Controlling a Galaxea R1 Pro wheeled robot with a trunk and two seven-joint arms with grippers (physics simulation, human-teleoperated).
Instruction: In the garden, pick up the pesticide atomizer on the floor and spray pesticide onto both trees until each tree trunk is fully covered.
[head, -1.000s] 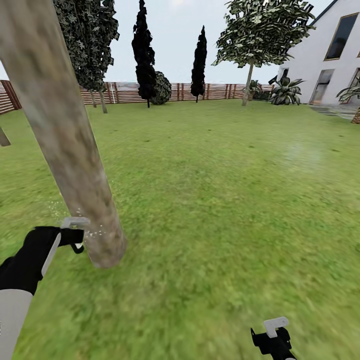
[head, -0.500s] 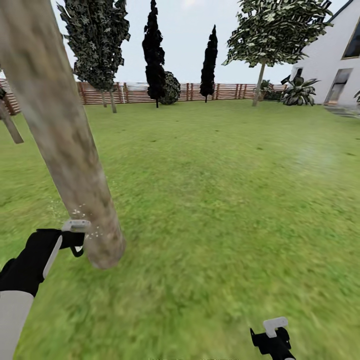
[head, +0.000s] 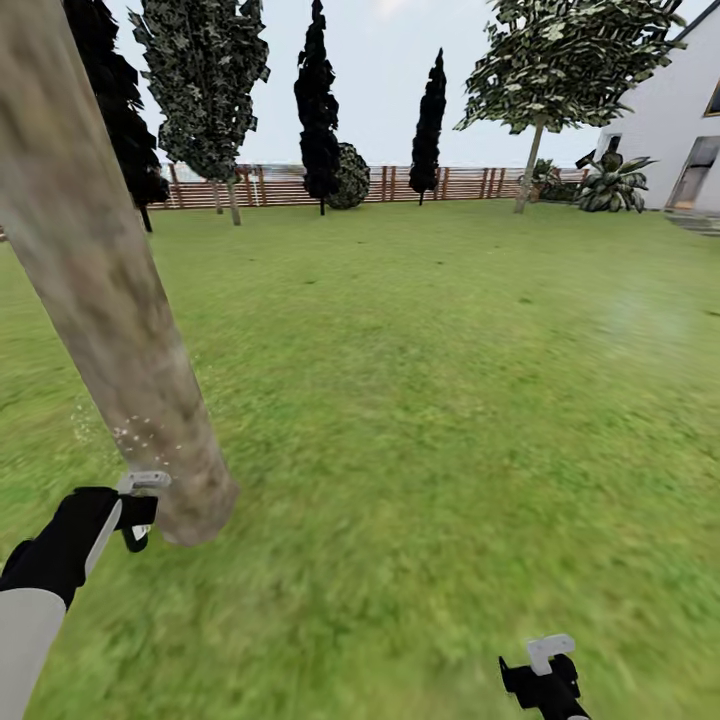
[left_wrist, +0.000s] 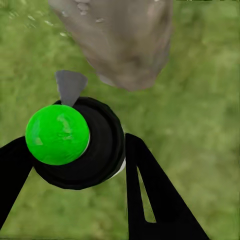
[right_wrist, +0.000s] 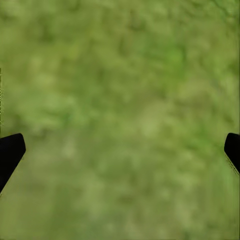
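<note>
Pale grey-brown mottled tree trunk (head: 110, 300) rises from blurry green grass floor (head: 420, 400), whitish specks low on its bark. Left gripper (head: 135, 515) sits just beside the trunk base, fingers (left_wrist: 150, 200) pinching the small black pesticide atomizer (left_wrist: 85, 145), its top showing bright green; no label or writing readable. Right gripper (head: 545, 670) hangs well apart from the trunk over grass, fingers (right_wrist: 10, 152) spread.

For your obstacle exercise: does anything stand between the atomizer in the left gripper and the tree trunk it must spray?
Nothing visible does. The atomizer, held in the left gripper, sits right beside the trunk.
</note>
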